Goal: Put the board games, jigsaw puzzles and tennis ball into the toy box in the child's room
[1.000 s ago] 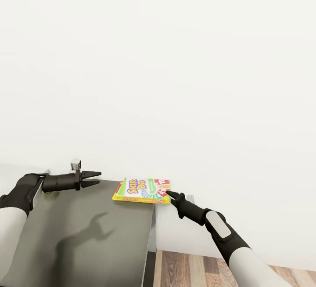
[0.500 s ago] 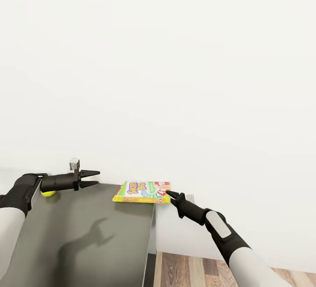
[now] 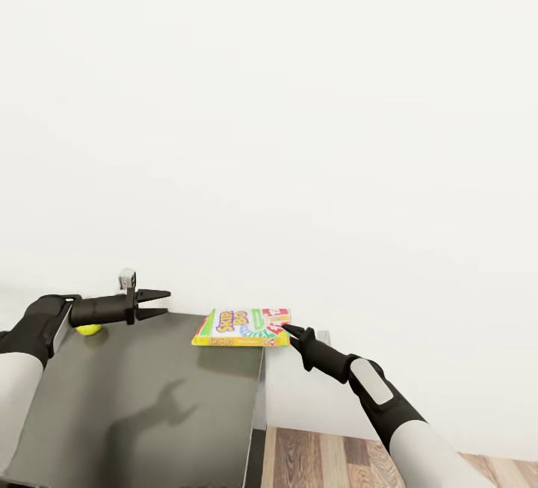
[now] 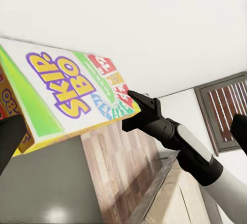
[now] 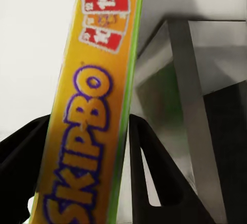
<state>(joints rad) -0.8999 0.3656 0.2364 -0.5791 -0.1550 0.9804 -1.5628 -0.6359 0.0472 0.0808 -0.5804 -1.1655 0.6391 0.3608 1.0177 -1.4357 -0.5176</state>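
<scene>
A Skip-Bo board game (image 3: 239, 326), white-green with red cards and a yellow edge, hangs over the far right corner of the grey table. My right gripper (image 3: 285, 329) is shut on its right end. In the right wrist view the game's yellow edge (image 5: 92, 126) runs between the black fingers (image 5: 149, 167). My left gripper (image 3: 166, 304) stands open above the table's far left, pointing at the game, and the left wrist view looks at the game (image 4: 67, 87) and the right gripper (image 4: 135, 108). The tennis ball (image 3: 90, 329) lies on the table under my left arm.
A plain white wall (image 3: 299, 137) stands right behind the table. Wood-plank floor (image 3: 336, 458) shows below, to the right of the table's right edge.
The tennis ball has come out from under my left arm and shows more fully. The game has sunk and tilted slightly at the table's corner. Both arms have barely moved.
</scene>
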